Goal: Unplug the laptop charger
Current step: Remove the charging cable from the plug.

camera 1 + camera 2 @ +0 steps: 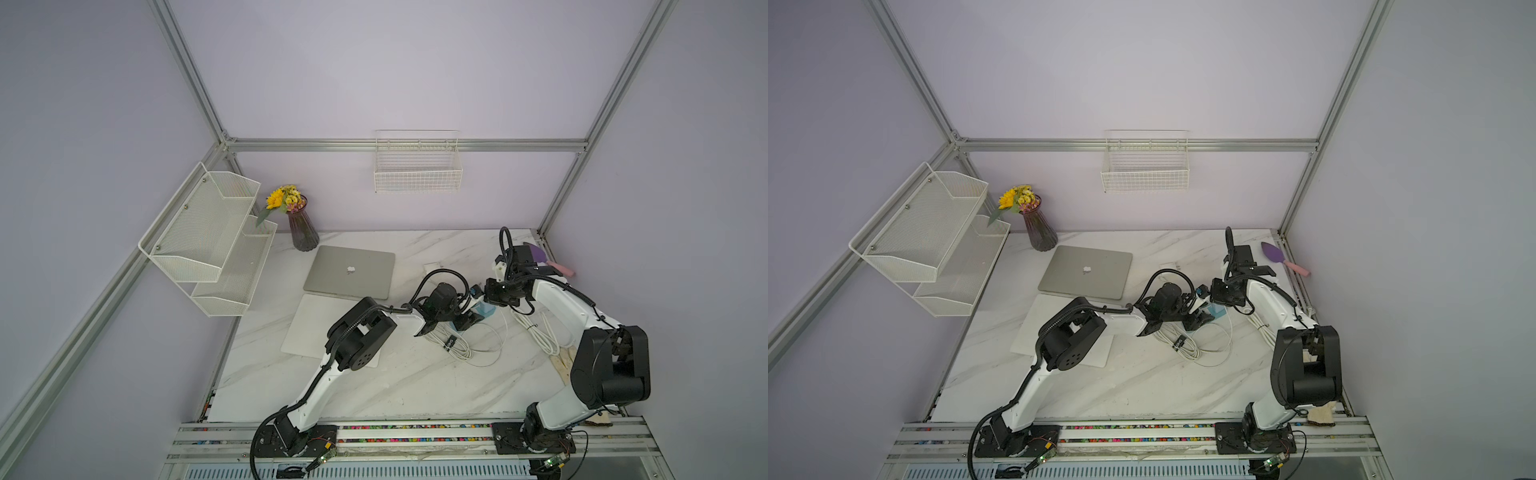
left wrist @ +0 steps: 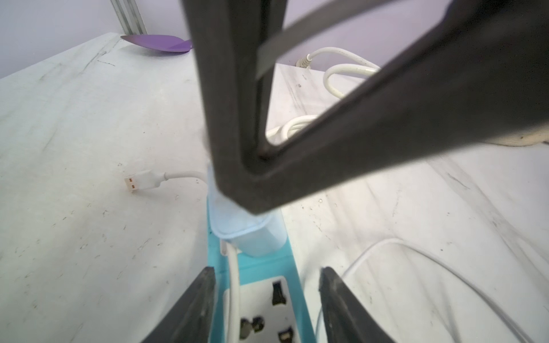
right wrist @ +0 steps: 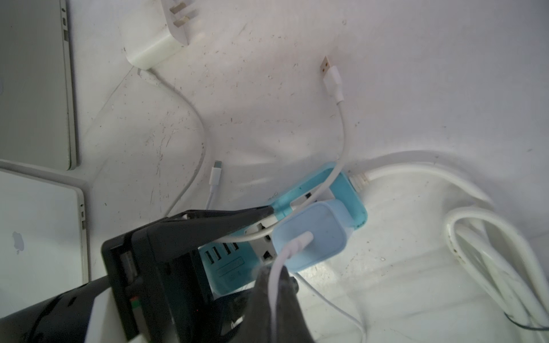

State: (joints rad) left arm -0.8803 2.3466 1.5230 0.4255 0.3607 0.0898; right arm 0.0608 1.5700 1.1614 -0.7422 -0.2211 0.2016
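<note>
White charger (image 3: pixel 157 47), light-blue power strip (image 3: pixel 350 193), grey-veined marble table (image 1: pixel 374 386)

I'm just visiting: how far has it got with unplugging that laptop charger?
Not done yet, by the look of it: the laptop charger is still plugged into the power strip. In hand: the right pincer, shut, holds it by its cord; the left pincer stands open astride the strip. Left: probably closing the left pincer on the strip and pulling the charger out.
</note>
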